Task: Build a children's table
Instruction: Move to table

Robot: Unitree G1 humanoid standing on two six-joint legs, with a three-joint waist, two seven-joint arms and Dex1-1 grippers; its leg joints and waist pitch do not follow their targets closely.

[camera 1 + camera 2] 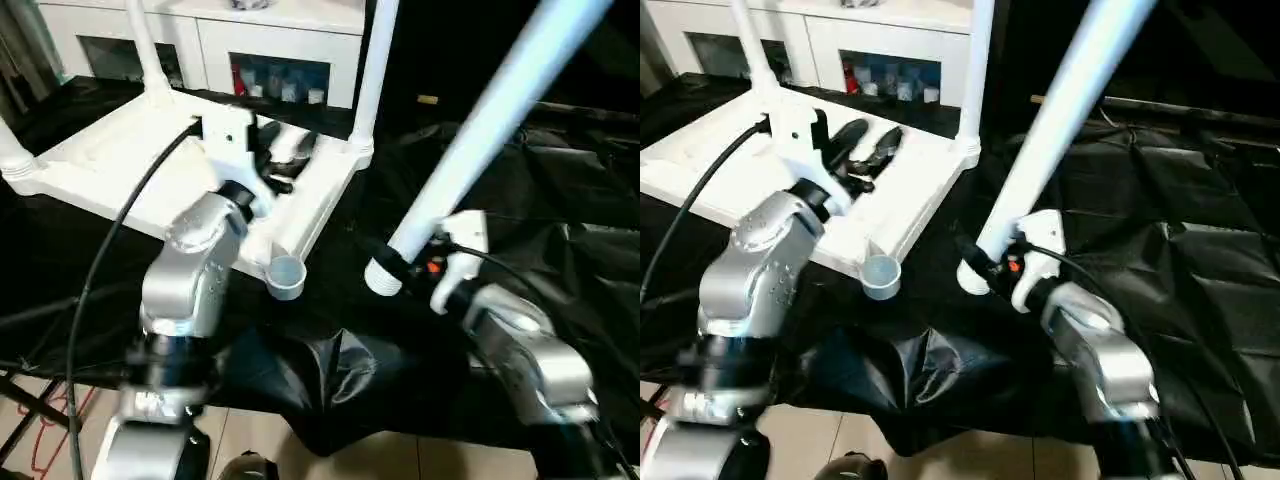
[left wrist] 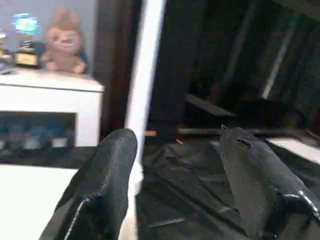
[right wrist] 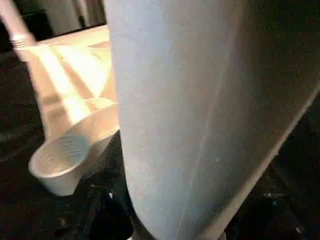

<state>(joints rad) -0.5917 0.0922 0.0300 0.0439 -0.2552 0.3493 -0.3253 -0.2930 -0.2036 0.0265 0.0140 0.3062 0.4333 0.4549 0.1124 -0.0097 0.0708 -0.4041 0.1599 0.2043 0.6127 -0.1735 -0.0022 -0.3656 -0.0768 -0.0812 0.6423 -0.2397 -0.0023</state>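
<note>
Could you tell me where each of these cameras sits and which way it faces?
Left eye, right eye: on the head, looking forward and down over both silver forearms at the upturned table top; the right gripper holds a leg.
Left wrist: along its open black fingers toward a standing leg.
Right wrist: close against the held leg, facing the empty corner socket.
Shared: that socket shows in both eye views and the right wrist view.

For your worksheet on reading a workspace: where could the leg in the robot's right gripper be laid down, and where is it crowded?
Free: the black cloth right of the right gripper and its held leg. Also the strip between the table top and that leg. Crowded: over the top, where the left gripper hovers among upright legs, near the empty socket.
</note>
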